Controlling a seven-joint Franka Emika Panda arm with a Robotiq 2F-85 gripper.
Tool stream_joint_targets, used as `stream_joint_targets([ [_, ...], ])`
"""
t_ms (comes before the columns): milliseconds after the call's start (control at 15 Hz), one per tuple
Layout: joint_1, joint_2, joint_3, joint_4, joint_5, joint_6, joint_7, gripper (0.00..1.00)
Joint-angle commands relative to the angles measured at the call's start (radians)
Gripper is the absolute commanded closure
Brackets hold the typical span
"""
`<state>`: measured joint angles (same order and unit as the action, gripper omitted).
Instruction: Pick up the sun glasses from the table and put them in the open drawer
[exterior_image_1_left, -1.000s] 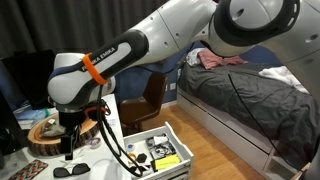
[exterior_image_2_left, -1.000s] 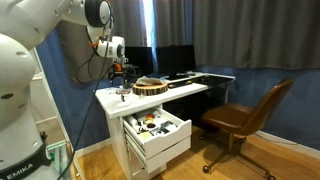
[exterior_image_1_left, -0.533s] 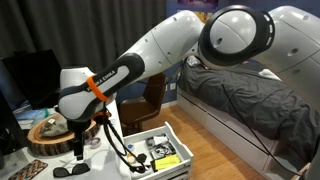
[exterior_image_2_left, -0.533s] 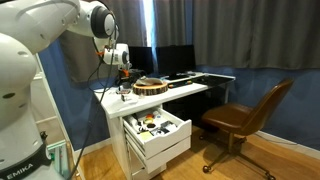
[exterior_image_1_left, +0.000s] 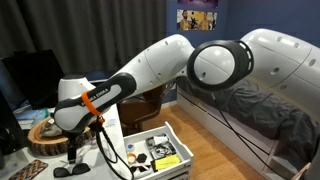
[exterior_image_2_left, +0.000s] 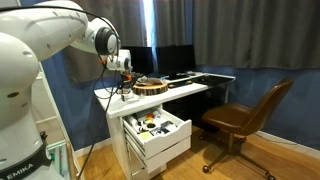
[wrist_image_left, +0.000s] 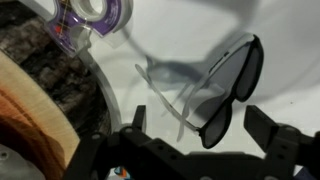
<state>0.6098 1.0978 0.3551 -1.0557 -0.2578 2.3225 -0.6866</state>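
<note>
Room: a bedroom-office with dark blue walls, dark curtains (exterior_image_2_left: 240, 35) and a wooden floor (exterior_image_2_left: 265, 160). A grey-covered bed (exterior_image_1_left: 250, 110) fills the 3 o'clock side in an exterior view.
Surface: a long white flat-topped table (exterior_image_2_left: 185, 90), smooth and plain. It shows as bare white in the wrist view (wrist_image_left: 200, 30).
Counts: one white robot arm (exterior_image_1_left: 150, 65), one black two-finger gripper (exterior_image_1_left: 72, 156), one small black pair of sun glasses (exterior_image_1_left: 70, 171), one round wood slab (exterior_image_2_left: 150, 85), one clear tape roll in a purple dispenser (wrist_image_left: 90, 20), one brown swivel chair (exterior_image_2_left: 245, 115), two dark monitors (exterior_image_2_left: 170, 60).
Sun glasses: they lie on the table, lenses dark and rounded (wrist_image_left: 232, 88) and a thin arm folded out toward 9 o'clock. They are directly below the gripper in an exterior view and just beside the wood slab (wrist_image_left: 40, 100), which is at their 9 o'clock in the wrist view.
Gripper: it points straight down over the table (exterior_image_2_left: 124, 92). Its jaws are spread wide with one finger on either side of the sun glasses (wrist_image_left: 200, 128), and it has hold of nothing.
Tape roll: at 11 o'clock of the sun glasses, by the slab's edge.
Container: one white shallow open drawer (exterior_image_1_left: 178, 152) is pulled out under the table's front edge (exterior_image_2_left: 165, 137). It is cluttered with small black, white and yellow items too small to name.
Chair: on the floor at 3 o'clock of the drawer, well apart from it.
</note>
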Motion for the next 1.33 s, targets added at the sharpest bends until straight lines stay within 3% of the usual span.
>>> stream_joint_targets([
  [0,0.041,0.116,-0.007,0.177,-0.006,-0.018,-0.024,0.00],
  [533,0.081,0.256,-0.014,0.355,-0.006,-0.065,-0.031,0.00],
  [667,0.095,0.255,-0.047,0.355,0.033,-0.058,-0.041,0.01],
  [733,0.099,0.260,-0.053,0.364,0.035,-0.064,-0.043,0.25],
  [867,0.107,0.265,-0.063,0.379,0.038,-0.080,-0.041,0.30],
  [1133,0.119,0.259,-0.062,0.416,0.064,-0.145,-0.040,0.60],
  [1267,0.105,0.228,-0.034,0.378,0.040,-0.165,-0.020,0.74],
])
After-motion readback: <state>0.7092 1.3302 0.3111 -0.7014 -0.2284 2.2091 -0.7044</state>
